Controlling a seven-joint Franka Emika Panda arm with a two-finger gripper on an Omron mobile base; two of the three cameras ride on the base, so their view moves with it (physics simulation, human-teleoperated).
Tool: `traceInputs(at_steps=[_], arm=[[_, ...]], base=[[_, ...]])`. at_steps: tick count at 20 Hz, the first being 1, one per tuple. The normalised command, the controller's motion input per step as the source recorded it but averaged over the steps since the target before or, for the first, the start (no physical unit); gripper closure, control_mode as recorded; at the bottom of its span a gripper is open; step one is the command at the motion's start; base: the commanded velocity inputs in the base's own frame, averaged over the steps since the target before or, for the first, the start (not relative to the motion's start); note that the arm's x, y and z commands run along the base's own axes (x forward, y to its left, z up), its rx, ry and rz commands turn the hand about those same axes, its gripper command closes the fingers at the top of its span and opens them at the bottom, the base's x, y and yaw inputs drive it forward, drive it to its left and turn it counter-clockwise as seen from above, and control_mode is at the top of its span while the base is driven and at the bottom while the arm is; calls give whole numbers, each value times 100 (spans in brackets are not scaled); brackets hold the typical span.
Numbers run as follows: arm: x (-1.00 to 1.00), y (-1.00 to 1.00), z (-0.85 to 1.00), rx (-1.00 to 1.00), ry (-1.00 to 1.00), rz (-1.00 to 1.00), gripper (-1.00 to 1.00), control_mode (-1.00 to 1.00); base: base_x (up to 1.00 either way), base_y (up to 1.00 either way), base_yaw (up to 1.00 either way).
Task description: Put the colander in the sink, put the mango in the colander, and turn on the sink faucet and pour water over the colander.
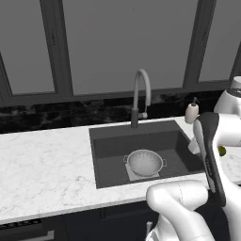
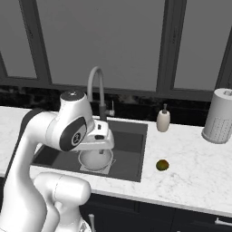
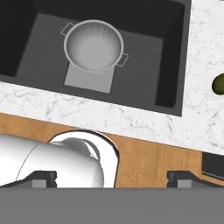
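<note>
The colander [image 3: 93, 46] sits upright in the sink [image 3: 173, 65], on the pale drain plate, and is empty. From the bases I see the colander [image 1: 145, 162] at the basin's middle, and partly under my hand in the right one [image 2: 96, 162]. The mango [image 2: 162, 165] lies on the counter right of the sink, at the hand view's right edge [image 3: 218, 84]. My gripper [image 3: 113, 179] hangs open and empty, high over the counter's front edge, apart from both. The sink faucet [image 1: 141, 94] stands behind the basin; no water shows.
A white soap dispenser [image 2: 163, 120] stands behind the sink's right corner. A grey perforated canister [image 2: 219, 115] is at the far right of the counter. White marble counter [image 1: 42, 160] stretches left of the sink. Windows and a dark backsplash close off the back.
</note>
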Motion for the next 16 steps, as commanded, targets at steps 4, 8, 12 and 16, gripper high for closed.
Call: traceInputs(at_steps=[4, 8, 12, 16], arm=[[-12, -38, 0, 0, 0, 0, -100, -100], [0, -36, 0, 0, 0, -2, -100, -100], [0, -33, 0, 0, 0, -4, -100, -100], [0, -33, 0, 0, 0, -5, -100, -100]], base=[[0, 0, 0], [0, 0, 0], [0, 0, 0], [0, 0, 0]])
